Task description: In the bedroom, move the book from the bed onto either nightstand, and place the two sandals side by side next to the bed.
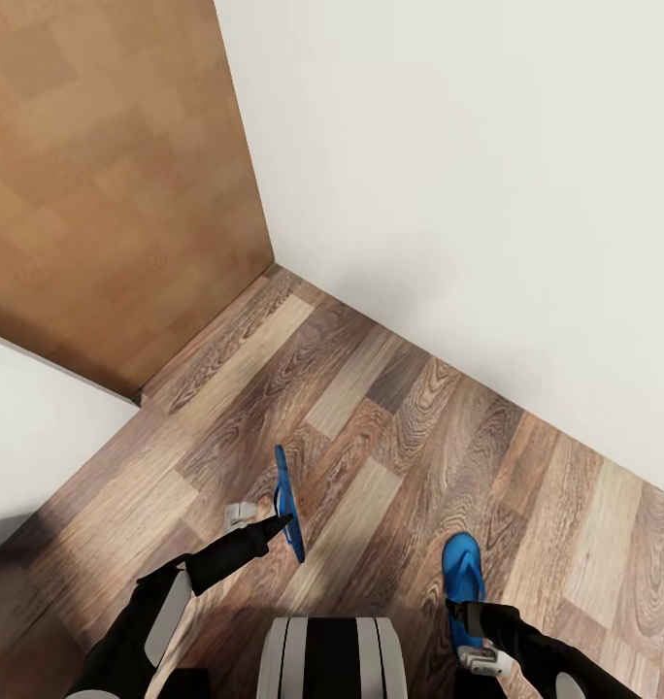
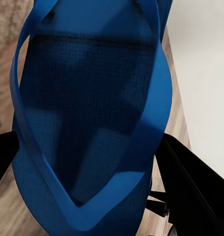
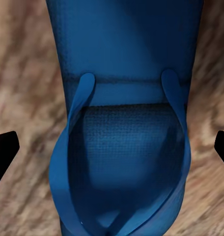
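Two sandals, one per arm. Lower centre of the head view, the left gripper (image 1: 279,526) clamps an edge-on sandal (image 1: 289,505). At lower right, the right gripper (image 1: 465,612) straddles a flat sandal (image 1: 463,573) lengthwise; it does not pinch it.

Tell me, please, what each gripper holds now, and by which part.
Only the left gripper holds a blue sandal. The left gripper grips the left sandal edge-on at mid-length; the right gripper is open around the right sandal at its strap, holding nothing.
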Available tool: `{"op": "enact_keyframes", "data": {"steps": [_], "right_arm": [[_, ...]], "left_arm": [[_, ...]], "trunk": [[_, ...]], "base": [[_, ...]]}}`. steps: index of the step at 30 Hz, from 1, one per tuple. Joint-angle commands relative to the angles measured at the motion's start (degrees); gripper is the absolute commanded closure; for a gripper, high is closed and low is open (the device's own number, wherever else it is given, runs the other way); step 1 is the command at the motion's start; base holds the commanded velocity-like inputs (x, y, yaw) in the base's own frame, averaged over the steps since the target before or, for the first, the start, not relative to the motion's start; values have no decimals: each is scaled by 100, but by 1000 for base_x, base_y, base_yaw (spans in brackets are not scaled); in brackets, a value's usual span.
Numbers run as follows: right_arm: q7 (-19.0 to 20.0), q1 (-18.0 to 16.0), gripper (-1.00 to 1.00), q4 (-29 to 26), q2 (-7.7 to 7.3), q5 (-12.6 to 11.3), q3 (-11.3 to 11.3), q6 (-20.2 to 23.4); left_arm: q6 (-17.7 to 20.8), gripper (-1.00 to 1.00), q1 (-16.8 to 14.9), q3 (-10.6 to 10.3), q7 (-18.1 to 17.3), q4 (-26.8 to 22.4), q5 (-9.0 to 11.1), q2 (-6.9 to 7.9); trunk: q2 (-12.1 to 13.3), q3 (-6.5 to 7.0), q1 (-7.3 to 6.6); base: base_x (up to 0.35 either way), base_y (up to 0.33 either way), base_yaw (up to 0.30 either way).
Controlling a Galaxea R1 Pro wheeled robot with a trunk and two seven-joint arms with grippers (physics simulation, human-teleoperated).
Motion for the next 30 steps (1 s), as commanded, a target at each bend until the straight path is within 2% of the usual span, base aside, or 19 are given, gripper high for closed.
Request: {"op": "enact_keyframes", "data": {"steps": [1, 5, 30], "right_arm": [[-23, -2, -100, -5, -5, 61, 11, -9], [-23, -2, -100, -5, -6, 61, 11, -9], [-23, -2, -100, -5, -1, 61, 3, -9]], "left_arm": [[53, 100, -2, 16, -21, 0, 24, -5], [53, 100, -2, 17, -21, 0, 24, -5], [53, 100, -4, 24, -22, 0, 24, -5]], "trunk": [[-1, -3, -1], [-7, -92, 9], [-7, -92, 9]], "base": [[0, 0, 0], [0, 0, 0], [0, 0, 0]]}}
